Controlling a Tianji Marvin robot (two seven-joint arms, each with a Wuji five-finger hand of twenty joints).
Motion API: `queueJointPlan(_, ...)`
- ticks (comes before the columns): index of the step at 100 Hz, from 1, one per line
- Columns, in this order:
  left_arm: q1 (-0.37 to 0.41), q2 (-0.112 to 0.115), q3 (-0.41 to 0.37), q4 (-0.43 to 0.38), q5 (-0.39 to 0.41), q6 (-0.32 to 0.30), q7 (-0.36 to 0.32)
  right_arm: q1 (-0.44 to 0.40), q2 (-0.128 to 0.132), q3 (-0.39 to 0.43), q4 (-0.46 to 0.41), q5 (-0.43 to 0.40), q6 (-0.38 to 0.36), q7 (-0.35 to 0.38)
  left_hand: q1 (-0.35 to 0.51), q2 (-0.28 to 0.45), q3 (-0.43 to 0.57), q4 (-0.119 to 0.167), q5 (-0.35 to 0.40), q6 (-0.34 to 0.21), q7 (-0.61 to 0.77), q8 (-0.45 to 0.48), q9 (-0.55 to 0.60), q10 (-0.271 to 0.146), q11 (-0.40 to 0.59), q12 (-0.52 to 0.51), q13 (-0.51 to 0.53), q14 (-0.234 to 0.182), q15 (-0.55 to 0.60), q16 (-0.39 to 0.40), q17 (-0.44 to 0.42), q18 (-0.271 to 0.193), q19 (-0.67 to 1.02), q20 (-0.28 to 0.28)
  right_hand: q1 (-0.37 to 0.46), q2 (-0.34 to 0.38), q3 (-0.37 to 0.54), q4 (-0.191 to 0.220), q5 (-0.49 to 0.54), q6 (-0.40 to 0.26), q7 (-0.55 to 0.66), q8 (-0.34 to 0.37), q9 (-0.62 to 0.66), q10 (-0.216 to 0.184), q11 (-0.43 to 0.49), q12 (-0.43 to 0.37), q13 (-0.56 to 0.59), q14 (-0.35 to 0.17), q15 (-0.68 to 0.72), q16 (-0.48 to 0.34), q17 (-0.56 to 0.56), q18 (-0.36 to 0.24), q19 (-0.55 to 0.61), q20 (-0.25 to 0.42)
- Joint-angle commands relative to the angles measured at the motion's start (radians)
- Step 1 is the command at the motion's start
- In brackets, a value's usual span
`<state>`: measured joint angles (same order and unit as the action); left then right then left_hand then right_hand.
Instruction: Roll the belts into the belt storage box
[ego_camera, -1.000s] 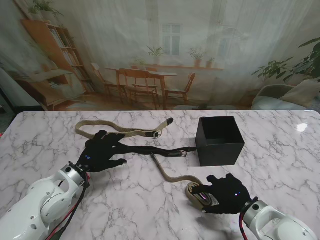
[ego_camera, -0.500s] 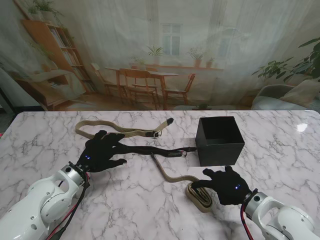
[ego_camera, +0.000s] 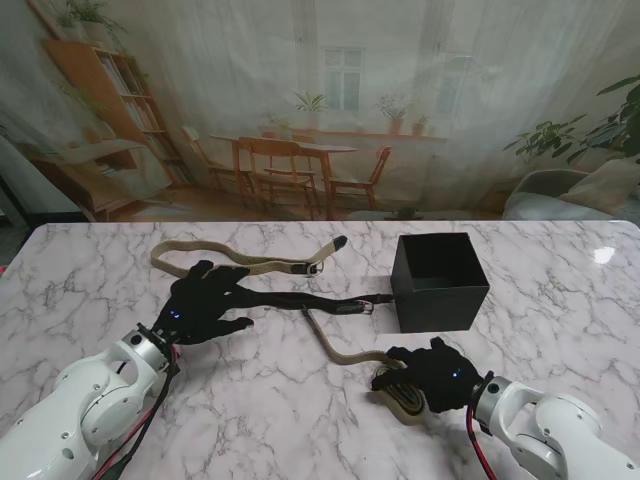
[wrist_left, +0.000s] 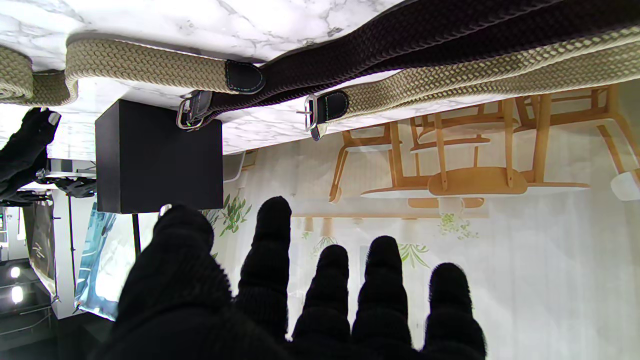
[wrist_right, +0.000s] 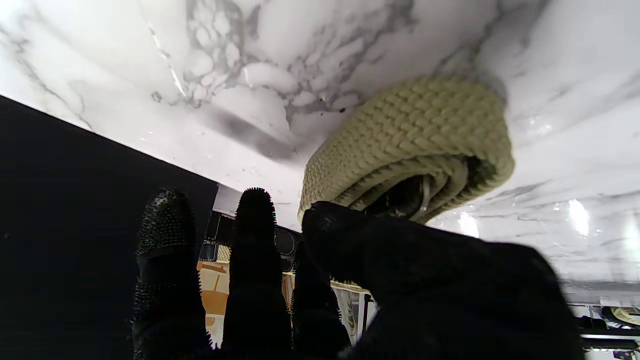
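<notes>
Belt roll (ego_camera: 400, 398), beige and partly coiled, sits on the marble table (ego_camera: 560, 300) at about five o'clock, its tail running up toward ten. Right hand (ego_camera: 432, 376) presses on the coil, fingers mostly straight. Left hand (ego_camera: 205, 300) hovers, fingers spread, over the dark belt (ego_camera: 320, 301) at nine o'clock. Black storage box (ego_camera: 438, 283) stands at one o'clock.

A: Any lettering on the box (ego_camera: 440, 283) or belts?

B: None legible. Box walls plain black in the stand view and both wrist views.

A: Buckles, leather tabs?

B: Tan belt (wrist_left: 145, 62) tab and dark belt (wrist_left: 400, 35) buckle carry no readable mark. Nothing readable on the counter (ego_camera: 560, 300) either.
</notes>
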<state>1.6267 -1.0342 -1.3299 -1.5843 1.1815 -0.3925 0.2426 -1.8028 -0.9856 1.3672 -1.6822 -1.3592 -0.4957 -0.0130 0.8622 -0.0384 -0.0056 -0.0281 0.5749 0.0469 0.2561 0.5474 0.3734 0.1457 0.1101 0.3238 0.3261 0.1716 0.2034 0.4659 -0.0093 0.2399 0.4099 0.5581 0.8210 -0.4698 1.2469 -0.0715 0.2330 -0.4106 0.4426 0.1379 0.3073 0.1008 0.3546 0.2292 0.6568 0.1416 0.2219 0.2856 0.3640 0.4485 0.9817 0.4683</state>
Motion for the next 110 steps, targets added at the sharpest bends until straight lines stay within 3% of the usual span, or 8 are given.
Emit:
queueJointPlan(1,-0.001,-0.002,0.001,0.003,0.0,-0.005,-0.011,0.005,0.002,-0.008,0.019,-0.008,0.008,0.005,0.005,0.052,-0.022,0.013,-0.022,0.01,0.001,-0.009,-0.049,0.005,-0.011,-0.007,-0.003,0.008,-0.021,0.008,-0.02,0.033,-0.034,-0.013,0.042,-0.028,0.067,-0.022,0.004,-0.034,-0.009,-0.024,-0.043,0.004,0.002,-0.011,0.006,-0.004,-0.025,-0.013,0.003,0.019,-0.003,-0.009)
queueJointPlan(19,0.001,-0.002,-0.001,0.002,0.001,-0.006,-0.006,0.031,0.005,-0.037,0.054,-0.001,0.021,0.01,0.005,0.051,-0.022,0.013,-0.023,0.012,0.0,-0.009,-0.049,0.005,-0.011,-0.007,-0.003,0.007,-0.021,0.008,-0.02,0.032,-0.036,-0.013,0.017,-0.011,0.026,-0.027,-0.008,-0.033,-0.01,-0.029,-0.05,0.006,0.007,-0.011,0.01,-0.02,-0.008,-0.002,0.006,0.009,0.011,-0.008)
queueJointPlan(34,0.002,-0.002,-0.002,0.002,0.002,-0.006,-0.004,0.042,0.005,-0.055,0.067,0.016,0.021,0.019,0.005,0.051,-0.022,0.013,-0.022,0.01,0.001,-0.009,-0.05,0.003,-0.011,-0.007,-0.003,0.007,-0.021,0.008,-0.019,0.032,-0.036,-0.013,-0.054,-0.019,-0.146,-0.035,-0.015,-0.033,0.023,-0.017,-0.045,0.011,0.011,-0.012,0.027,-0.027,0.01,0.015,0.017,0.001,0.027,-0.006)
queueJointPlan(56,0.003,-0.002,-0.003,0.002,0.003,-0.006,-0.003,0.059,0.001,-0.075,0.101,0.053,0.006,-0.018,0.006,0.052,-0.022,0.013,-0.023,0.013,0.001,-0.009,-0.05,0.004,-0.011,-0.007,-0.003,0.006,-0.021,0.008,-0.019,0.032,-0.037,-0.012,-0.291,-0.189,-0.192,-0.044,0.049,-0.018,0.212,0.319,-0.012,0.032,0.05,0.006,0.107,-0.054,0.078,0.073,0.099,-0.063,0.091,0.001)
queueJointPlan(61,0.003,-0.002,-0.003,0.002,0.003,-0.006,-0.003,0.062,0.001,-0.081,0.11,0.054,0.008,-0.039,0.006,0.052,-0.021,0.014,-0.023,0.013,0.001,-0.009,-0.05,0.003,-0.011,-0.007,-0.003,0.008,-0.021,0.008,-0.019,0.032,-0.036,-0.012,-0.338,-0.179,-0.254,-0.052,0.06,0.026,0.288,0.427,-0.01,0.028,0.062,0.011,0.105,-0.059,0.083,0.08,0.098,-0.048,0.1,0.006)
queueJointPlan(68,0.002,-0.002,-0.002,0.003,0.004,-0.006,-0.002,0.061,0.0,-0.085,0.115,0.052,0.017,-0.055,0.006,0.051,-0.022,0.013,-0.023,0.015,0.001,-0.009,-0.051,0.005,-0.011,-0.007,-0.003,0.006,-0.021,0.008,-0.019,0.032,-0.037,-0.012,-0.362,-0.177,-0.314,-0.057,0.078,0.021,0.328,0.485,-0.005,0.031,0.072,0.015,0.081,-0.052,0.078,0.083,0.078,-0.024,0.096,0.013)
queueJointPlan(94,0.001,-0.001,0.0,0.003,0.004,-0.007,-0.004,0.073,-0.001,-0.115,0.151,0.044,0.042,-0.148,0.004,0.052,-0.022,0.013,-0.023,0.014,0.002,-0.009,-0.052,0.005,-0.011,-0.008,-0.005,0.007,-0.021,0.008,-0.02,0.032,-0.038,-0.012,-0.398,-0.187,-0.392,-0.052,0.162,0.006,0.295,0.492,-0.024,0.062,0.053,0.005,-0.074,-0.009,-0.003,0.031,-0.096,-0.036,-0.007,-0.008)
queueJointPlan(110,0.0,-0.001,0.001,0.004,0.004,-0.008,-0.005,0.072,-0.002,-0.12,0.159,0.041,0.049,-0.18,0.004,0.051,-0.022,0.013,-0.023,0.014,0.002,-0.009,-0.052,0.004,-0.011,-0.008,-0.005,0.007,-0.021,0.008,-0.02,0.031,-0.038,-0.012,-0.414,-0.187,-0.416,-0.048,0.193,0.0,0.251,0.457,-0.049,0.079,0.034,-0.003,-0.161,0.057,-0.07,-0.043,-0.182,-0.04,-0.082,-0.057)
